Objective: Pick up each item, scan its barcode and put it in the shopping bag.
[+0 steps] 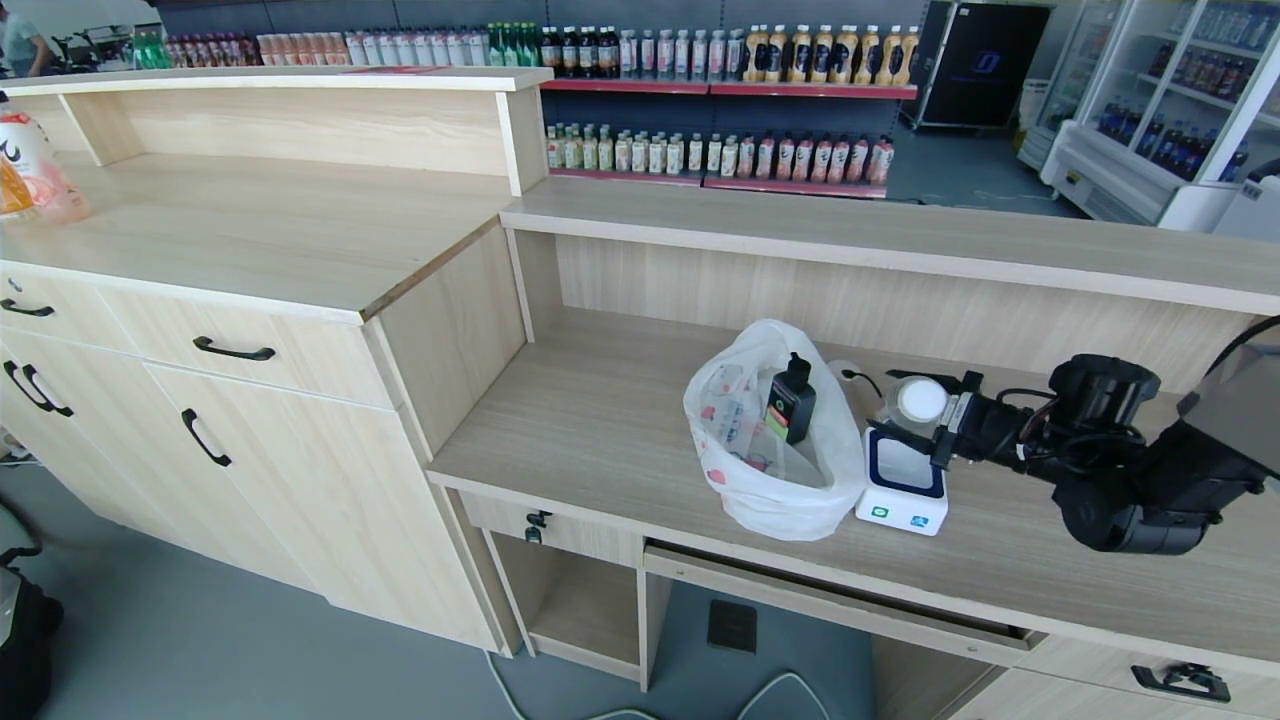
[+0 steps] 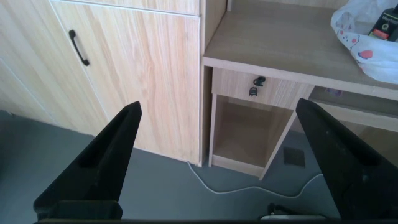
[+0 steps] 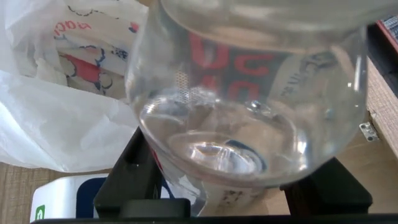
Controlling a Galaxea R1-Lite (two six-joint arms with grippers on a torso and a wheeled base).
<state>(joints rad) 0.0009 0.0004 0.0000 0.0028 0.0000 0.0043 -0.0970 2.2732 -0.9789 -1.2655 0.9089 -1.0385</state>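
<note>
A clear water bottle (image 3: 249, 106) with a white cap (image 1: 920, 400) hangs in my right gripper (image 1: 945, 425), which is shut on it just above the white, blue-rimmed scanner box (image 1: 903, 487). To the left of the scanner stands the white plastic shopping bag (image 1: 775, 450), open, with a black bottle (image 1: 792, 402) upright in it. In the right wrist view the bag (image 3: 56, 93) and a corner of the scanner (image 3: 62, 202) lie behind the bottle. My left gripper (image 2: 214, 162) is held up beside the desk, open and holding nothing, over the grey floor.
The desk (image 1: 600, 420) has a raised back wall and a taller counter (image 1: 250, 230) on its left. A drink pouch (image 1: 30, 160) stands at that counter's far left. A locked drawer (image 2: 255, 87) and an open cubby sit under the desk, with a cable on the floor.
</note>
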